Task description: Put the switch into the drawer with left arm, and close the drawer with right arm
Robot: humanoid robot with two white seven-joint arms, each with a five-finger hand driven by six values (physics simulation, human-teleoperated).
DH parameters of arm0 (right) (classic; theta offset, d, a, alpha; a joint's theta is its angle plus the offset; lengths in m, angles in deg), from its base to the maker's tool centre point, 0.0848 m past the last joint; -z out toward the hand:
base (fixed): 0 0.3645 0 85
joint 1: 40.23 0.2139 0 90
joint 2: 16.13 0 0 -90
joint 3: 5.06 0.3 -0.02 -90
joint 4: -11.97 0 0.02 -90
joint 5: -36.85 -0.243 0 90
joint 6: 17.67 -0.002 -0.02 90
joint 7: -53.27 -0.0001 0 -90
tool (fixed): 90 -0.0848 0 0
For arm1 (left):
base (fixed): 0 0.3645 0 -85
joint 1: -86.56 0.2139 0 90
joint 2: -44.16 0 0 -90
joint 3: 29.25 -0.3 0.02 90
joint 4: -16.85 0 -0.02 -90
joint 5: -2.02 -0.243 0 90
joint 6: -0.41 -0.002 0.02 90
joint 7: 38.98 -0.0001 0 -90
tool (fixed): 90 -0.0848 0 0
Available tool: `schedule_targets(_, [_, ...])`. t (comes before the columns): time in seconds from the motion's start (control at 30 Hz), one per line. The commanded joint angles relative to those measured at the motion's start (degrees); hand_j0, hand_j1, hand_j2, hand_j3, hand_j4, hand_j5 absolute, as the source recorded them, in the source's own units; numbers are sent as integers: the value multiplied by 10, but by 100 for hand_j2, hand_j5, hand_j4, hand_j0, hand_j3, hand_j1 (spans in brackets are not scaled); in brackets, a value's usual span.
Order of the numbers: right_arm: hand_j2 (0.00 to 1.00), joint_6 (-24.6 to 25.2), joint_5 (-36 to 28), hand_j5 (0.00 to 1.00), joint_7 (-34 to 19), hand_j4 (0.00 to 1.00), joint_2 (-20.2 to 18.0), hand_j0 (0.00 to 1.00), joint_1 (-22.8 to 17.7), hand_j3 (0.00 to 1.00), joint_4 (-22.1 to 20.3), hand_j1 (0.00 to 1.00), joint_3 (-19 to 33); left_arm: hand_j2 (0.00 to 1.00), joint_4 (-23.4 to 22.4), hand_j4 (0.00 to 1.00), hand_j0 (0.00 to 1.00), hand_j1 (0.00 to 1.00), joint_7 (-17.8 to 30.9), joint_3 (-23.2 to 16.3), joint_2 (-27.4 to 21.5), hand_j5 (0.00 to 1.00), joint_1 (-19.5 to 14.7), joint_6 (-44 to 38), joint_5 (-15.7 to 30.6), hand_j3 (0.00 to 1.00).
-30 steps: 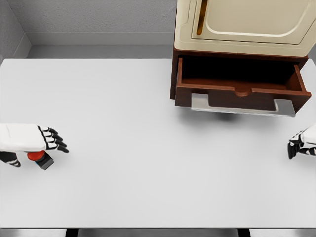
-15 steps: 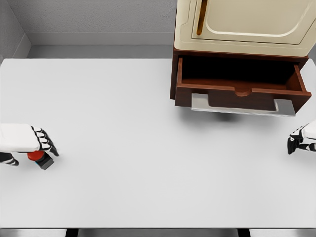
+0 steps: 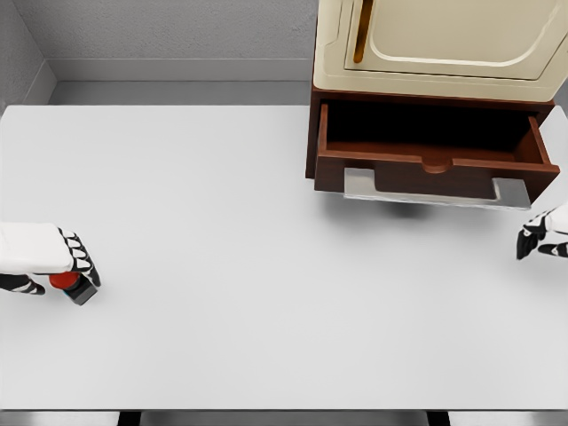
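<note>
The switch (image 3: 80, 290), a red button on a dark base, rests on the white table (image 3: 222, 222) at its far left. My left hand (image 3: 60, 275) covers it from above, fingers (image 3: 80, 256) curled down over its far side and thumb on its near side. The brown drawer (image 3: 430, 164) stands pulled out of the cabinet at the back right, and its inside is dark and bare. My right hand (image 3: 534, 241) hovers at the right edge, just below and right of the drawer front, fingers relaxed and holding nothing.
A cream cabinet top with a door (image 3: 444, 40) sits above the drawer. A pale grey panel (image 3: 359, 185) shows under the drawer front. A grey wall runs behind the table.
The left hand's fingers have curled from stretched out to wrapped around the switch. The right hand has drifted slightly up. The switch has stayed in place.
</note>
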Motion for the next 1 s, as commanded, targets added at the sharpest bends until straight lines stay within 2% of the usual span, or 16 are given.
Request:
schedule_targets(0.0, [49,1,-3,49,0,49,0,49,0,49,12,49,1,75,0,75,75,75,0,0,-1,75,0,-1,3,75])
schedule_targets(0.17, [49,1,-3,49,0,49,3,49,2,49,13,49,1,70,0,70,70,70,0,0,5,70,0,-1,3,70])
schedule_targets(0.33, [49,1,-3,49,0,49,10,49,4,49,13,49,1,70,0,70,70,70,0,-2,5,70,0,-1,3,70])
schedule_targets(0.4, [50,1,-2,50,0,50,10,50,4,50,13,50,1,64,0,64,64,64,0,-3,5,64,1,-1,3,64])
schedule_targets(0.83, [49,1,-3,49,0,49,10,49,7,49,14,49,0,63,0,63,63,63,0,-14,4,63,1,-1,2,63])
schedule_targets(0.97, [49,1,-3,49,0,49,10,49,8,49,17,49,1,45,0,45,45,45,0,-15,5,45,1,-1,2,45])
